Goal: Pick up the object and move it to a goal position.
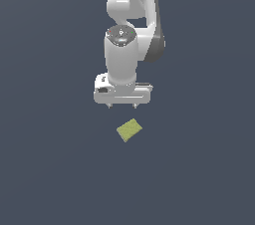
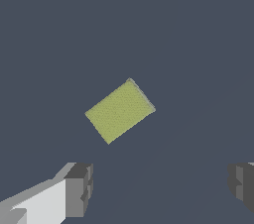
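Note:
The object is a small flat yellow-green block (image 1: 129, 130) with a sponge-like texture, lying on the dark grey floor just below the arm in the exterior view. It lies turned at an angle. In the wrist view the block (image 2: 119, 111) sits ahead of the fingers, apart from them. My white gripper (image 1: 122, 106) hangs above the block and points down, its two short fingertips spread wide. It is open and empty. In the wrist view the gripper (image 2: 161, 188) shows two dark grey pads (image 2: 79, 188) far apart with nothing between them.
The white arm (image 1: 132, 25) rises toward the top of the exterior view. The flat dark grey floor (image 1: 55, 169) spreads all around the block. No goal marker shows in either view.

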`<state>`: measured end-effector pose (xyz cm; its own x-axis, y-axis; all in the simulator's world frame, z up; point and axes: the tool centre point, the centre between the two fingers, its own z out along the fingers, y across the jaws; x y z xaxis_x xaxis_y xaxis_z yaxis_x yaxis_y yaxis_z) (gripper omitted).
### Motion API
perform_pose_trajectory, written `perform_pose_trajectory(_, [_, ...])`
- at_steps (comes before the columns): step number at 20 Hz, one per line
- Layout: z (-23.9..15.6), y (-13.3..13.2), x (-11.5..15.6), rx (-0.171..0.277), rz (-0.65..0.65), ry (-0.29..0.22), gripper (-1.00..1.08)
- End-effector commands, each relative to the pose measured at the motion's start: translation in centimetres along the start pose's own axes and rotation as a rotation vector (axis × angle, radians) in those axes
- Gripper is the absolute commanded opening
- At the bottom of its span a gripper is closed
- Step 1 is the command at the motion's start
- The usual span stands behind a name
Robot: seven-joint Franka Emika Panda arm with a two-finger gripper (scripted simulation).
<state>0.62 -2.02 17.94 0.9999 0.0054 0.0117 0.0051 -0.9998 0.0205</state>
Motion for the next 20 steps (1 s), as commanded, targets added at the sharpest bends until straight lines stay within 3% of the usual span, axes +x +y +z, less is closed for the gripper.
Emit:
perform_pose_trajectory(1, [0.0, 0.0, 0.0, 0.0, 0.0, 0.0, 1.0])
perform_pose_trajectory(20, [0.8, -1.2, -0.5, -0.017, 0.019, -0.021, 1.0])
